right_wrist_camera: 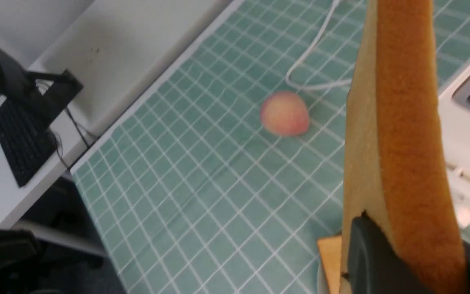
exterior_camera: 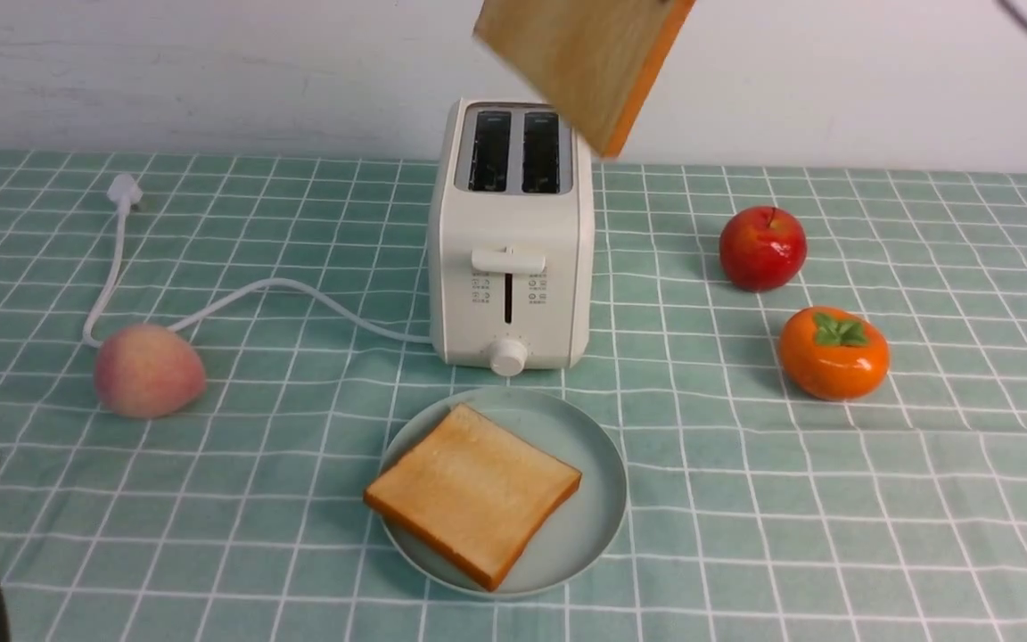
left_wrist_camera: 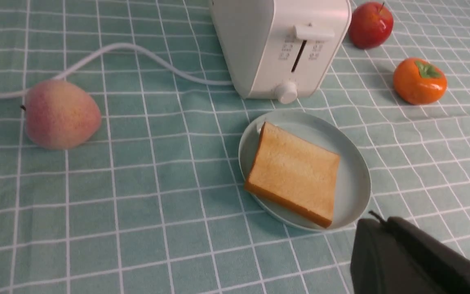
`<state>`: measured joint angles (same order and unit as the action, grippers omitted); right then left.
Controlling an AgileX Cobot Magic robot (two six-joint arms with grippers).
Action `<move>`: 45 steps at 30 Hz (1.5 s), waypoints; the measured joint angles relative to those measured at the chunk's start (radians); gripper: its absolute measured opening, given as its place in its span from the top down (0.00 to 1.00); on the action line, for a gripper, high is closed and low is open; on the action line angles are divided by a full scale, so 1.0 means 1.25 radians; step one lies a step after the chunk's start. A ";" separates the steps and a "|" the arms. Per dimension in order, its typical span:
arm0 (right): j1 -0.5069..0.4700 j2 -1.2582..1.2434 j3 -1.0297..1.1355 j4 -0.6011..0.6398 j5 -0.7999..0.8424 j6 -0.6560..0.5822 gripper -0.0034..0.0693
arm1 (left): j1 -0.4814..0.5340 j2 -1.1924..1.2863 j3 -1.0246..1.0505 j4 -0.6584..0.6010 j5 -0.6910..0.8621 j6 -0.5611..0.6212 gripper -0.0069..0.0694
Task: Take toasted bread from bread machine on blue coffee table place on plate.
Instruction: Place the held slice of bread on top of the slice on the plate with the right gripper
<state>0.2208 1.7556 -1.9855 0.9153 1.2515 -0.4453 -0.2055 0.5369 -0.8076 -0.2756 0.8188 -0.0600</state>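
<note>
Table [exterior_camera: 834,499]: toast [exterior_camera: 580,53] aloft, toaster [exterior_camera: 513,214] icons [exterior_camera: 480,290] illegible.

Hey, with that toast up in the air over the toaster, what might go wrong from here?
The right hand pinches the raised slice near one end only, so it may slip on the way down. The resting slice overhangs the rim of the plate, so landing a second one could nudge it off. The bread machine stands close behind the plate and might get clipped.

Bright even light; soft shadows; wrist views slightly blurred.
</note>
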 joint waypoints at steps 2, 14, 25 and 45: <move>0.013 0.009 0.096 0.008 -0.003 -0.043 0.84 | 0.000 0.001 0.000 0.000 -0.005 0.000 0.93; 0.030 0.148 0.429 0.315 -0.108 -0.304 0.84 | 0.000 0.009 0.001 0.001 0.001 -0.001 0.93; 0.030 0.280 0.434 0.306 -0.138 -0.272 0.65 | 0.000 0.009 0.001 0.003 0.005 -0.001 0.93; -0.051 0.003 0.340 -0.276 -0.034 0.125 0.71 | 0.000 0.009 0.001 0.003 0.020 -0.011 0.93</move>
<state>0.1572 1.7590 -1.5606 0.5708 1.2092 -0.2891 -0.2055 0.5484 -0.8067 -0.2714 0.8437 -0.0741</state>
